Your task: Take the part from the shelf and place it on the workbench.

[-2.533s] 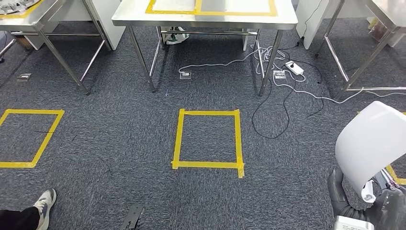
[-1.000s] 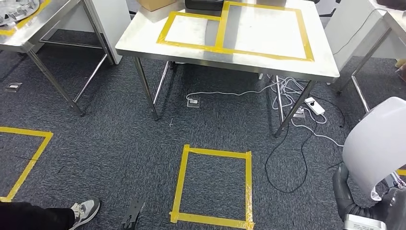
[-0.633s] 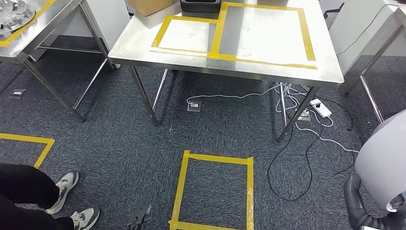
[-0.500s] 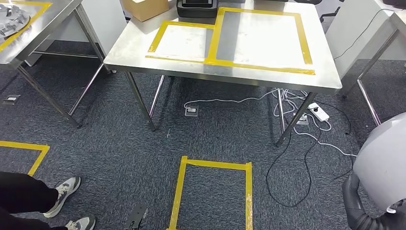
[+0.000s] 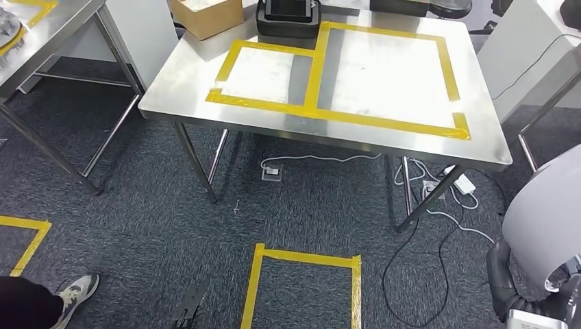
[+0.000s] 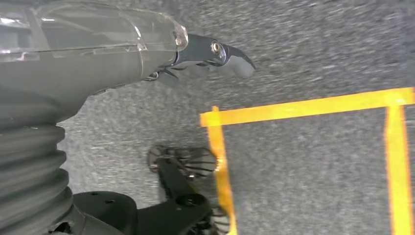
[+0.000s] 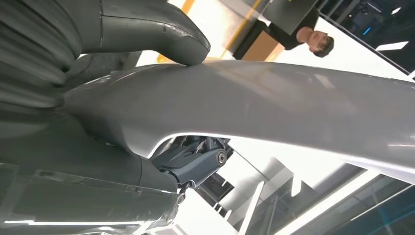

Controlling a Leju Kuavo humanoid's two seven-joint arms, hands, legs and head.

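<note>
The part (image 5: 545, 212), a smooth pale-grey curved panel at the lower right of the head view, looks light, stiff and probably slick, best pinched at its edge. The right hand (image 5: 510, 288) grasps it, thumb on top. The left hand (image 6: 147, 54) hangs released. The workbench (image 5: 384, 130) stands ahead.

Dark grey carpet floor (image 5: 137, 226) with yellow tape squares (image 5: 301, 288). Steel tabletop (image 5: 479, 147) on thin legs, marked with yellow tape rectangles. Cardboard box (image 5: 204, 15) and black tray (image 5: 288, 17) at far edge. White cables and power strip (image 5: 463, 183) underneath. Second steel table (image 5: 41, 31) at left.
</note>
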